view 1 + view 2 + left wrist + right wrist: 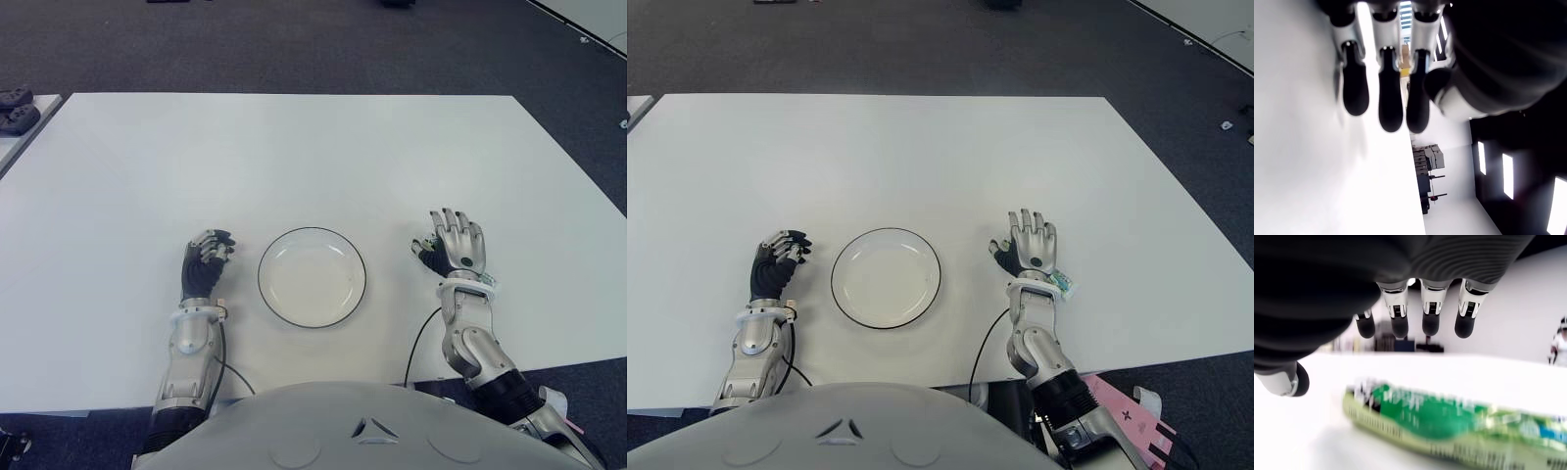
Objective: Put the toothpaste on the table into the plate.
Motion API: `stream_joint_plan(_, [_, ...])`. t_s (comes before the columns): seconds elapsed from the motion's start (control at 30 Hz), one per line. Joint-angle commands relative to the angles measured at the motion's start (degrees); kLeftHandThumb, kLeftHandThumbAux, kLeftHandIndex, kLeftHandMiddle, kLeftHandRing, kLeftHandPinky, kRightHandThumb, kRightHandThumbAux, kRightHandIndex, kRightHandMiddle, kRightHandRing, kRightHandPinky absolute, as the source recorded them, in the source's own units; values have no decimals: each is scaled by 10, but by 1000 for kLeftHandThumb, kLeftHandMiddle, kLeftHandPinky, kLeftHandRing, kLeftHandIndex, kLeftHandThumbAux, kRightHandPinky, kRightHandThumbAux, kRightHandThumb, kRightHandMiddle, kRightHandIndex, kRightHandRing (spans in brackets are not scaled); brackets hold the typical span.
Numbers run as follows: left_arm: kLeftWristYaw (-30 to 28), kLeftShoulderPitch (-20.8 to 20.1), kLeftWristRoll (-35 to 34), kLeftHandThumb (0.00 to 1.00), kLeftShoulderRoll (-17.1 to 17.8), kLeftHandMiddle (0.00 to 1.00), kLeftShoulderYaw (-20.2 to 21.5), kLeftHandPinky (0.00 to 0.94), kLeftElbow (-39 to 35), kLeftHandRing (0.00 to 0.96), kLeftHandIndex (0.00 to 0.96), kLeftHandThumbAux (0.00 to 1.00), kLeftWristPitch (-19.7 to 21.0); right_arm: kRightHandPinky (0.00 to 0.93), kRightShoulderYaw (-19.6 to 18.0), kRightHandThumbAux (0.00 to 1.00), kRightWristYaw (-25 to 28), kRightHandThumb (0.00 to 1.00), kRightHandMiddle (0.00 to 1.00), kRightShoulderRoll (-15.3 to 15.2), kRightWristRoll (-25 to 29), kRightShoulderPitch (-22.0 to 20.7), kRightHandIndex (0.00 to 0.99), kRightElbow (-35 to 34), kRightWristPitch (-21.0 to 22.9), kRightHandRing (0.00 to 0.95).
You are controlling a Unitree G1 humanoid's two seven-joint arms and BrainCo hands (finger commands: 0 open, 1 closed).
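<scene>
Right wrist view: right hand (1415,328) poised over the toothpaste (1449,418), fingers (1430,323) spread, nothing grasped, tube lying on the table (294,147) beneath the palm. Reach step, by the look of it. Next: lower, close around the tube, lift, carry leftward to the plate (312,276). Left hand (206,262) curled, empty, left of the plate.

right hand (1032,245) hides most of the toothpaste (1064,285); its print (1449,407) is blurred.
</scene>
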Motion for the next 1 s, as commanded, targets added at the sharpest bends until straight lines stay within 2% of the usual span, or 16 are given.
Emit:
stream_joint_plan(0.03, [-6,9,-4,706,-1,503,-1,540,26,525,434,723,27,0,-25,299,-35,445,0,14,2,17,0,-32,-8,0])
stream_joint_plan(0.5, [-6,7,-6,705,0,505,0,546,21,530,434,723,39,0,-55,242,-55,474,0,44,-4,62,0,-106,-22,0])
stream_joint_plan(1.0, [-4,5,-5,707,2,499,2,557,20,537,434,722,43,0,-94,234,-59,544,0,60,11,89,0,-129,-52,0])
